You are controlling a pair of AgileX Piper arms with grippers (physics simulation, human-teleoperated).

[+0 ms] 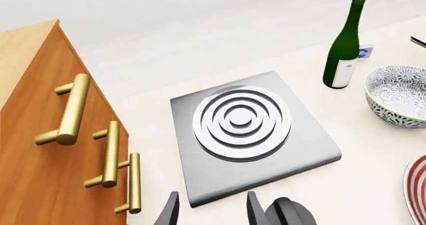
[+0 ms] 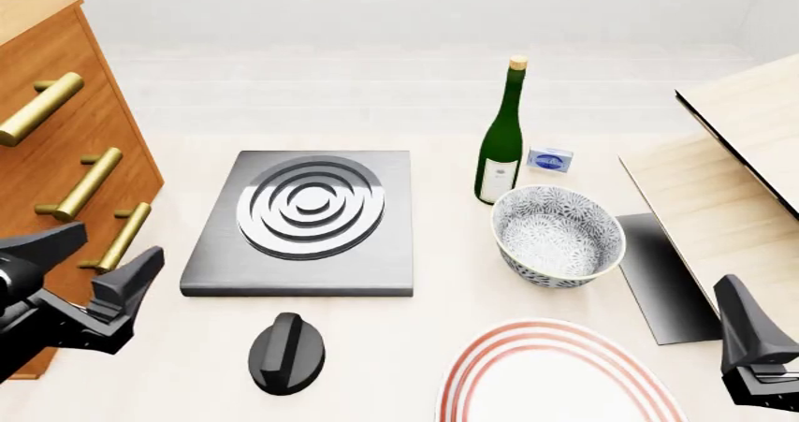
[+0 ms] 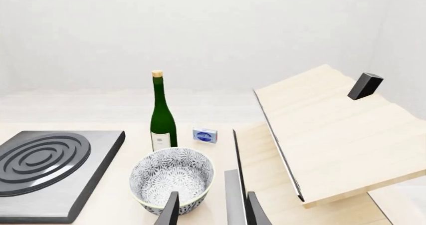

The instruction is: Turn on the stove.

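The stove (image 2: 306,221) is a flat dark grey slab with silver concentric rings, left of the table's middle; it also shows in the left wrist view (image 1: 250,130) and the right wrist view (image 3: 47,165). Its black ridged knob (image 2: 287,352) lies separately in front of the slab, and shows by my fingers in the left wrist view (image 1: 290,212). My left gripper (image 2: 94,265) is open and empty, to the left of the knob and apart from it, jaws apart in its wrist view (image 1: 211,212). My right gripper (image 2: 749,356) is open and empty at the front right (image 3: 211,212).
A wooden drawer cabinet (image 2: 50,160) with brass handles stands close at the left. A green wine bottle (image 2: 500,141), a small blue box (image 2: 549,160), a patterned bowl (image 2: 559,235) and a red-striped plate (image 2: 556,375) lie right of the stove. A plain dark rectangle (image 2: 661,272) and tilted wooden boards (image 2: 736,160) are at the right.
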